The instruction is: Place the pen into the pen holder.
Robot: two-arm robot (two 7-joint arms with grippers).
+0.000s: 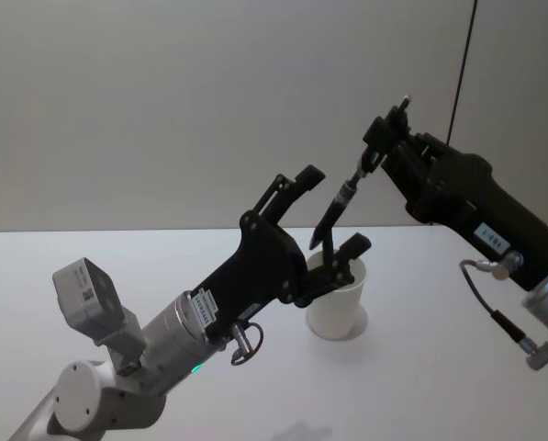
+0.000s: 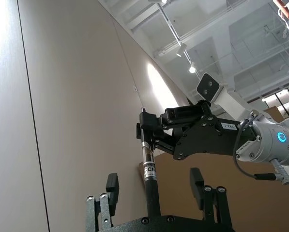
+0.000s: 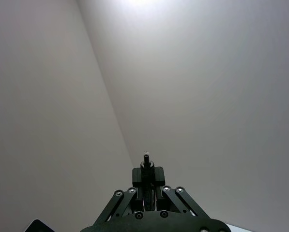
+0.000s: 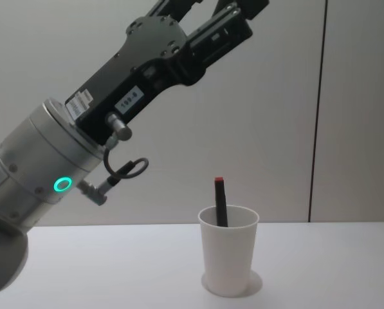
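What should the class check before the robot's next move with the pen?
1. Right gripper shut on the pen's upper end: ok.
2. Left gripper open, fingers either side of the pen: ok.
3. Cup upright on the table: ok.
4. Room in the cup: ok; one red-tipped pen already leans inside, with space beside it.
5. Held pen's lower tip lined up over the cup's mouth: cannot tell.
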